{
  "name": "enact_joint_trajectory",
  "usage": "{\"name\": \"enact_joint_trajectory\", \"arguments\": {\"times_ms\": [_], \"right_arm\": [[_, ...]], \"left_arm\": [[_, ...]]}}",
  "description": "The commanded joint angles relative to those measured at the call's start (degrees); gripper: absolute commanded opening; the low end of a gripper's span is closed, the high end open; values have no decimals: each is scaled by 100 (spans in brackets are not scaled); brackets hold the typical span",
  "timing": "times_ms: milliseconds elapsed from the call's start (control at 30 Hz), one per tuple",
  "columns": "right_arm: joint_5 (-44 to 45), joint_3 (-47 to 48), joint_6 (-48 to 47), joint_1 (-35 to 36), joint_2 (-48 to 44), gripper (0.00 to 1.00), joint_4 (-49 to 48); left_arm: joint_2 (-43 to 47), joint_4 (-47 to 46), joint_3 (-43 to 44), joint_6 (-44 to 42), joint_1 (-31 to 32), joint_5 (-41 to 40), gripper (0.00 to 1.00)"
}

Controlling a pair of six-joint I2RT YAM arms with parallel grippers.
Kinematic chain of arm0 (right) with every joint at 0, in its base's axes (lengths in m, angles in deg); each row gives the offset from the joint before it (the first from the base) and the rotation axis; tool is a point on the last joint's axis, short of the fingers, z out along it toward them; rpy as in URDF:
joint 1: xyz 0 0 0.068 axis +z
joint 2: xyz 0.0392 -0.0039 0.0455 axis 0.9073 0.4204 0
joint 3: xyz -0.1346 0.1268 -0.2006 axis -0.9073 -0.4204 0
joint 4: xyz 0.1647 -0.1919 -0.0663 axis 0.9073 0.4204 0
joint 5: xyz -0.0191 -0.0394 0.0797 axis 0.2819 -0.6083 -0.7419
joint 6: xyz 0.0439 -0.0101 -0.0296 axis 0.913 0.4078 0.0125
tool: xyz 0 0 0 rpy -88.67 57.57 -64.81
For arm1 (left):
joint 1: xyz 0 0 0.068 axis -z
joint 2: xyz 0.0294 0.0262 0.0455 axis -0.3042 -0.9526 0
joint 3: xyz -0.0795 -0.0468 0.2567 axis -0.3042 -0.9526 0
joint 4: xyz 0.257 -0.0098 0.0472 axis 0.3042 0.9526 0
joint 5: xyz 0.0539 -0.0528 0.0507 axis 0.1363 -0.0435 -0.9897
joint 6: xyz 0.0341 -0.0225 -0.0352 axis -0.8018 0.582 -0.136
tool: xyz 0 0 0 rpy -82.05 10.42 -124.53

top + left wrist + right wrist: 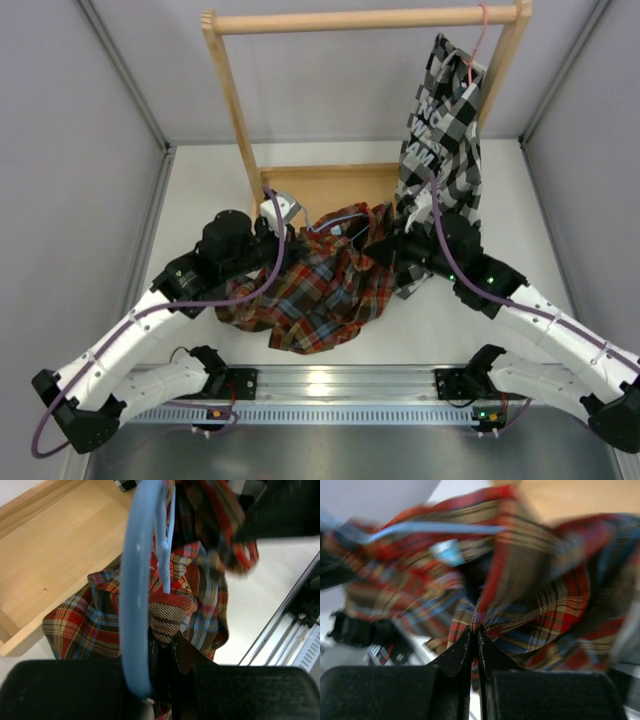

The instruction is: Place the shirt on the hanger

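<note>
The plaid shirt is held up bunched between my two arms. My left gripper is at its upper edge, beside the wooden base. In the left wrist view the light-blue hanger curves close past the lens and runs down into my left gripper, which looks shut on it, with shirt cloth bunched at the tips. A thin piece of the hanger shows over the shirt's top. My right gripper is shut on a fold of the shirt. The hanger bar crosses behind.
A wooden rack with a top rod and flat wooden base stands at the back. A black-and-white checked shirt hangs from it on a pink hanger, just behind my right arm. A metal rail runs along the near edge.
</note>
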Motion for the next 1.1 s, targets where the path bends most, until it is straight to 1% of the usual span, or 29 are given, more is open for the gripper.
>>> {"name": "enact_joint_trajectory", "arguments": {"times_ms": [0,67,100,167,267,400,433,467,500,533,567,600,633,667,700,733,767,800,833,867,933,1000,1033,1067], "right_arm": [[-166,-74,340,946,-101,0,-1232],[78,-57,323,1238,-39,0,-1349],[210,-31,244,1474,39,0,-1428],[552,-82,182,1625,206,0,-1368],[616,-485,269,1635,382,0,-1604],[756,-865,384,1635,331,0,-1851],[757,-909,384,1635,278,3,-1842],[730,-927,306,1635,103,9,-1781],[730,-901,244,1635,-20,24,-1659],[704,-874,182,1626,-169,25,-1492],[686,-822,34,1626,-545,27,-1073],[669,-795,-29,1626,-757,35,-886],[625,-734,-90,1626,-1264,38,-501],[581,-681,-230,1626,-1522,41,-297],[537,-620,-292,1626,-1750,45,-95],[459,-541,-362,1635,-1979,49,99],[432,-314,-520,1626,-2347,56,483],[405,-190,-634,1626,-2481,57,644],[414,90,-723,1626,-2648,59,802],[414,241,-906,1626,-2675,64,917],[292,687,-1109,1626,-2545,67,1198],[107,988,-1434,1626,-2299,70,1383],[19,1215,-1522,1626,-1976,70,1392],[-17,1313,-1671,1626,-1807,70,1401]], "left_arm": [[-414,-737,470,821,-1,24,0],[-563,-1115,567,856,-1,401,0],[-642,-1255,576,891,-1,473,0],[-687,-1658,585,944,-1,526,0],[-740,-1810,734,1032,-62,473,0],[-714,-1889,761,858,-290,955,0],[-600,-1889,735,813,-352,1000,0],[-547,-1898,682,734,-492,1070,0],[-477,-1898,656,638,-554,1332,0],[-389,-1881,647,515,-607,1552,0],[-371,-1820,647,279,-686,1702,0],[-362,-1601,699,128,-712,2017,0],[-388,-1477,743,-38,-730,2220,0],[-406,-1363,769,-292,-730,2370,0],[-423,-1240,787,-347,-730,2450,0],[-432,-1222,778,-409,-739,2712,0],[-441,-1221,761,-505,-739,2958,0],[-441,-1221,743,-663,-739,3265,0],[-459,-1239,708,-760,-739,4077,0],[-537,-1239,717,-900,-739,4486,0],[-652,-1239,778,-919,-730,5120,0],[-810,-1239,796,-866,-722,5175,0],[-871,-1239,813,-858,-721,5315,0],[-933,-1230,822,-884,-695,5725,0]]}}
